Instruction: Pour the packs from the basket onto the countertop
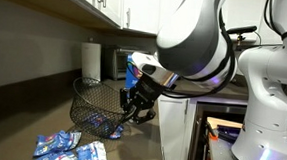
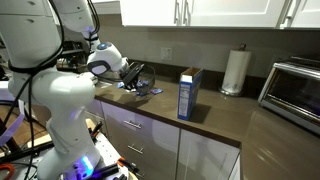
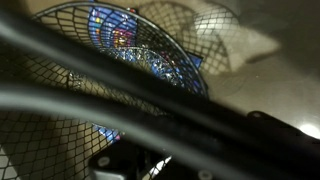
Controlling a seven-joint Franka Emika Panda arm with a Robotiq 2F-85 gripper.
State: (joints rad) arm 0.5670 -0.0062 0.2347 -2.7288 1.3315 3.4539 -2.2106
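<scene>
Tilted basket (image 1: 92,107), packs (image 1: 59,143) on countertop (image 1: 20,108)

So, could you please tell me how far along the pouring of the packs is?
Done: several packs lie on the countertop. In hand: the hand, shut on the basket rim, holds it tipped. Left: the wrist view shows packs behind the mesh, perhaps not yet out.

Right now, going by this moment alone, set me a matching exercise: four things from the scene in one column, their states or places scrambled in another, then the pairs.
Things:
1. basket
2. spilled packs
3. paper towel roll
4. box

States:
A. white, upright by the back wall
B. tilted, clamped in the gripper
C. lying loose on the countertop
D. blue, upright mid-counter

Pairs: 1-B, 2-C, 3-A, 4-D
</scene>
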